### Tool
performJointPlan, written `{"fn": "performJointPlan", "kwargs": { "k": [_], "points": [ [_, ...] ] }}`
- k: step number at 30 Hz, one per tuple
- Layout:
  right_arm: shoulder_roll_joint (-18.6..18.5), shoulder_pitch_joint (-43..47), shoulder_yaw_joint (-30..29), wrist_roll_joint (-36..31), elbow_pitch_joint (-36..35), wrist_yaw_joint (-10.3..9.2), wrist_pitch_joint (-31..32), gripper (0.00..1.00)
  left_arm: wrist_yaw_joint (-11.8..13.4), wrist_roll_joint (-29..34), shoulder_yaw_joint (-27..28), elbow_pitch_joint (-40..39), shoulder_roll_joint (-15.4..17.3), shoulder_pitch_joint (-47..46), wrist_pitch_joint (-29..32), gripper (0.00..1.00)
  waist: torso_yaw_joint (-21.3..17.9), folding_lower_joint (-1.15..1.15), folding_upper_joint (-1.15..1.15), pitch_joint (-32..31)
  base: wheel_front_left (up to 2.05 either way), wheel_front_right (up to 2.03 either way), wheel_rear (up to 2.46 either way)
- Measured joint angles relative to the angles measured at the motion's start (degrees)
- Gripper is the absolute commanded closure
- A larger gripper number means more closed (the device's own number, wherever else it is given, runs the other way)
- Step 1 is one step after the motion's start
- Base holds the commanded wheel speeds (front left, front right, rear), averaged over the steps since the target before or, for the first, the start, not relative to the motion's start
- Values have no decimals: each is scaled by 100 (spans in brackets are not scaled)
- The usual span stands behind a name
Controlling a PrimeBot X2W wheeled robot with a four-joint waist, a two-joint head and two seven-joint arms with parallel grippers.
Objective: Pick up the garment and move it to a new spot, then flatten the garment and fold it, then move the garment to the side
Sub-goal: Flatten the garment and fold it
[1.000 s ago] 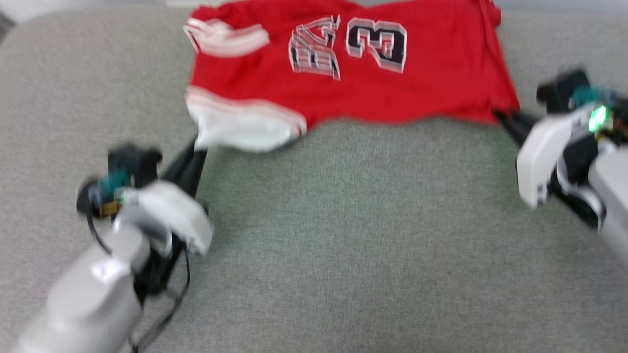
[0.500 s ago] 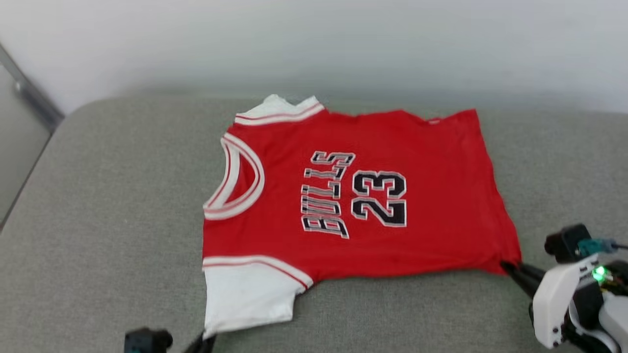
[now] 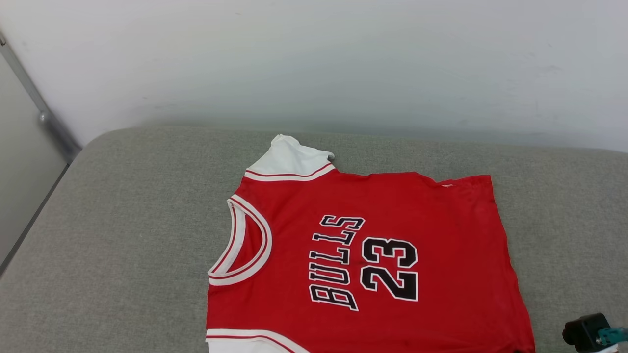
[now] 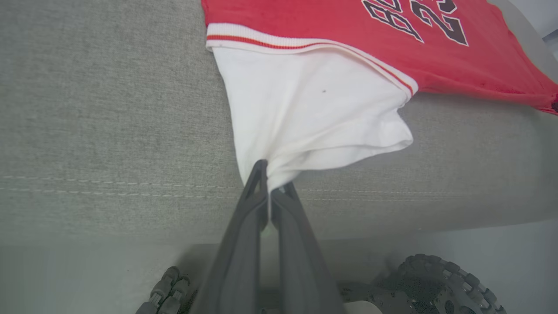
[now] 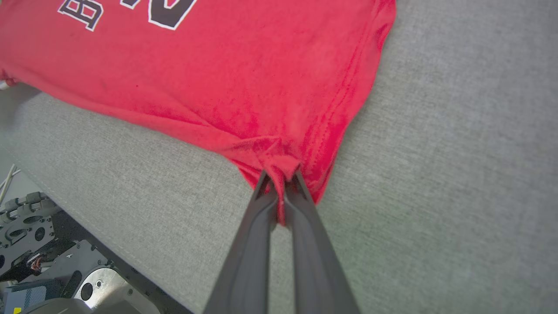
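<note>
Left side: my left fingers (image 4: 263, 194) were pressed together on the outer edge of the garment's (image 3: 441, 230) near white sleeve (image 4: 314, 100). The cloth was gathered into a pinch at their tips, and the sleeve fanned out from the pinch up to its red-and-white trim. The fingers reached over the front edge of the grey upholstered cushion (image 4: 87, 109). A studded wheel (image 4: 436, 283) of my base showed below that edge.

Centre: the garment lay front-up and largely flat on the cushion (image 3: 122, 220). Its white-trimmed neck opening (image 3: 245, 245) was at the left, and the far white sleeve (image 3: 289, 159) pointed toward the pale wall (image 3: 343, 63). The black, white-outlined lettering "BULLS" (image 3: 336, 264) and the number 23 (image 3: 390, 269) read sideways across the chest. Minor creasing was noted along the far edge.

Right side: the hem ran down the right of the garment. My right fingers (image 5: 273, 196) were clamped on the near hem corner, with a fold of red cloth (image 5: 239, 65) bunched between their tips and wrinkles drawn toward the pinch. The grey cushion (image 5: 457, 152) lay under and beyond that corner. Dark hardware of my right arm (image 3: 586, 331) sat at the lower right of the head view, just beside the hem.
</note>
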Motion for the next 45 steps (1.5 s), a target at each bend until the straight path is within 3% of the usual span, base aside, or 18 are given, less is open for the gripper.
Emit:
{"fn": "performJointPlan", "kwargs": {
  "k": [7,17,24,35,45],
  "points": [
    [130,251,-556,-335,-367,0,289,100,-102,237,165,41,12,-206,-124,100,-19,1,0,47,0,0,0],
    [307,-88,-1294,-747,-904,0,840,100,-404,914,301,361,-42,-1703,51,100,-112,2,0,362,0,0,0],
    [461,-585,-1580,-935,-1080,0,1152,100,-860,1079,449,981,-147,-2846,236,100,-270,3,0,801,0,0,0],
    [727,-1272,-1590,-1073,-927,0,1394,100,-1371,1261,485,2218,-530,-4068,342,100,-463,3,0,1601,0,0,0],
    [855,-1609,-1407,-1141,-665,0,1305,100,-1892,1272,247,3630,-934,-4501,479,100,-546,3,0,2143,0,0,0]
  ]
}}
